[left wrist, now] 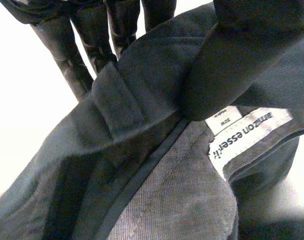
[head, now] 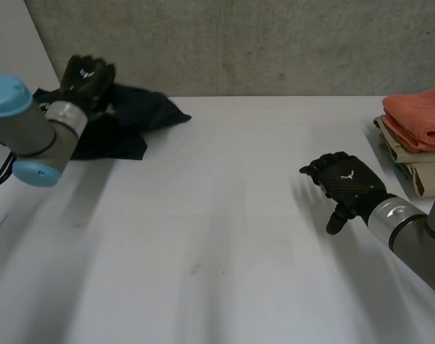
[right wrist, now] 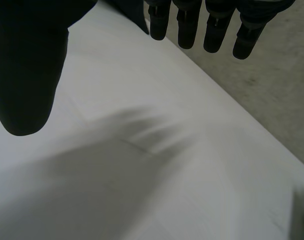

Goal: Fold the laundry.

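Where the white table meets the grey wall at its far left corner, the head view shows a crumpled pair of dark trousers with the left hand on the heap's far edge. The right hand is well apart from them, over bare table on the right side, with its fingers loosely extended. Just beyond it, at the table's right edge, is a folded stack: an orange towel on top of beige pieces. Left wrist view: the fingers lie side by side behind the trousers' waistband and the thumb presses on its front, so the band is pinched between them. A white label printed "amazon" sits just beside the thumb, and the grey lining faces the camera below it. Right wrist view: the fingers are straight, close together but not touching, and the thumb is held wide of them. There is nothing in the grasp, just white table under the palm; the hand is clear of the surface.
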You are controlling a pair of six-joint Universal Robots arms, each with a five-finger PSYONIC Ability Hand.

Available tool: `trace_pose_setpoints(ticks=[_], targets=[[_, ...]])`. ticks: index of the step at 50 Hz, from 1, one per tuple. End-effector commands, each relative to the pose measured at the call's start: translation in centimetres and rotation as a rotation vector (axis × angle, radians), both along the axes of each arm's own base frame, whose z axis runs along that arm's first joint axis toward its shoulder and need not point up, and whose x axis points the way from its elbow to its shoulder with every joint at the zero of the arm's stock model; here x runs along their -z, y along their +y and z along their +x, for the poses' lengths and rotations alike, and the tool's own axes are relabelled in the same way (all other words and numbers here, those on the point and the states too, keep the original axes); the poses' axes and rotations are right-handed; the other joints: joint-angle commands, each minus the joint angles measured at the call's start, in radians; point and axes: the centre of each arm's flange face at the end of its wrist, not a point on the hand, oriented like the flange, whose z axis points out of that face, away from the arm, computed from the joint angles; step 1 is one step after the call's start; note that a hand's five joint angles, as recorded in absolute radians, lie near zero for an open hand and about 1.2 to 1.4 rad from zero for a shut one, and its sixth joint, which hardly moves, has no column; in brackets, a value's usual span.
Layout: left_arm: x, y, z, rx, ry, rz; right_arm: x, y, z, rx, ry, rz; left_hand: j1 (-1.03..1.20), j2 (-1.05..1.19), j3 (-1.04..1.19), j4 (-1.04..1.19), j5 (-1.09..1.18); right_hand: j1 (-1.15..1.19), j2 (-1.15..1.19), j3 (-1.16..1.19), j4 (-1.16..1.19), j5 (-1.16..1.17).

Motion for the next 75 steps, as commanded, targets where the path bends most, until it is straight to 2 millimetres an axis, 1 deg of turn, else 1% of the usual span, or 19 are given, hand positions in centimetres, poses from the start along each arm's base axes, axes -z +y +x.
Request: trace_pose_setpoints(ticks=[1,3,5,10,13,15,17,23,28,31,38,42,44,46,49,57,66,70,75], targets=[[-5.0,11.8,-6.7,0.241,0.138,0.082,-2.4,-0.6,-1.1,0.102,-0.007,-0.072,0.277,0.203,0.219,0.206,0.261,-0.051,-0.036,-0.033,-0.040,-0.051],[-4.4,14.0,-8.0,0.288,0.140,0.119,-2.8,-0.6,-1.2,0.117,-0.014,-0.079,0.277,0.203,0.219,0.206,0.261,-0.051,-0.036,-0.033,-0.040,-0.051],[-1.6,18.4,-11.5,0.385,0.119,0.214,-3.1,-0.6,-1.4,0.134,-0.041,-0.074,0.277,0.203,0.219,0.206,0.261,-0.051,-0.036,-0.033,-0.040,-0.051],[4.6,24.0,-15.8,0.444,0.027,0.347,-3.4,-0.5,-1.5,0.153,-0.084,-0.055,0.216,0.142,0.158,0.145,0.200,-0.051,-0.036,-0.033,-0.040,-0.051],[6.5,25.7,-16.8,0.418,-0.029,0.389,-3.3,-0.4,-1.6,0.158,-0.090,-0.045,-0.478,-0.552,-0.536,-0.549,-0.494,-0.051,-0.036,-0.033,-0.040,-0.051],[6.4,26.0,-16.6,0.397,-0.049,0.396,-3.2,-0.3,-1.5,0.156,-0.088,-0.039,-0.617,-0.691,-0.676,-0.689,-0.634,-0.051,-0.036,-0.033,-0.040,-0.051],[5.4,26.2,-16.2,0.372,-0.066,0.396,-3.1,-0.2,-1.6,0.158,-0.087,-0.032,-0.846,-0.920,-0.905,-0.918,-0.863,-0.051,-0.036,-0.033,-0.040,-0.051],[0.9,25.7,-13.8,0.326,-0.029,0.350,-3.2,0.0,-1.6,0.161,-0.085,-0.020,-0.885,-0.959,-0.943,-0.956,-0.901,-0.051,-0.036,-0.033,-0.040,-0.051],[-2.0,23.4,-9.0,0.203,0.011,0.318,-2.9,1.8,-1.4,0.150,-0.056,0.079,-0.876,-0.950,-0.935,-0.948,-0.893,-0.051,-0.036,-0.033,-0.040,-0.051],[-1.7,22.6,-6.9,0.140,0.003,0.339,-2.5,2.6,-1.3,0.139,-0.051,0.138,-0.862,-0.936,-0.920,-0.933,-0.878,-0.051,-0.036,-0.033,-0.040,-0.051],[2.8,21.1,-1.2,-0.029,-0.115,0.473,-1.0,5.8,1.6,0.055,-0.113,0.221,-0.856,-0.930,-0.914,-0.927,-0.872,-0.051,-0.036,-0.033,-0.040,-0.051],[4.4,21.4,0.9,-0.080,-0.196,0.504,1.9,6.5,2.9,0.023,-0.084,0.239,-0.862,-0.936,-0.920,-0.933,-0.878,-0.051,-0.036,-0.033,-0.040,-0.051],[4.8,21.4,1.9,-0.106,-0.217,0.513,2.6,6.2,3.0,0.033,-0.070,0.234,-0.862,-0.936,-0.920,-0.933,-0.878,0.140,0.155,0.158,0.151,0.140],[4.8,21.4,2.2,-0.113,-0.219,0.515,3.0,5.3,3.0,0.064,-0.055,0.183,-0.862,-0.936,-0.920,-0.933,-0.878,0.747,0.763,0.766,0.759,0.747],[4.0,21.5,2.3,-0.101,-0.203,0.491,2.6,3.6,3.0,0.089,-0.035,0.076,-0.862,-0.936,-0.920,-0.933,-0.878,1.170,1.185,1.188,1.181,1.170],[1.6,21.9,2.2,-0.081,-0.170,0.413,1.6,-0.8,3.6,0.057,0.197,-0.212,-0.865,-0.939,-0.923,-0.936,-0.881,1.170,1.186,1.189,1.182,1.171],[0.2,21.6,1.9,-0.074,-0.155,0.358,-1.4,-11.2,4.0,0.142,0.194,-0.534,-0.867,-0.942,-0.926,-0.939,-0.884,1.170,1.186,1.189,1.182,1.171],[0.3,21.2,1.8,-0.074,-0.152,0.342,0.0,-15.1,3.8,0.145,0.172,-0.578,-0.867,-0.942,-0.926,-0.939,-0.884,1.170,1.186,1.189,1.182,1.171],[1.2,20.6,1.1,-0.056,-0.153,0.330,1.9,-17.2,4.1,0.100,0.120,-0.584,-0.862,-0.936,-0.920,-0.933,-0.878,1.170,1.186,1.189,1.182,1.171]])
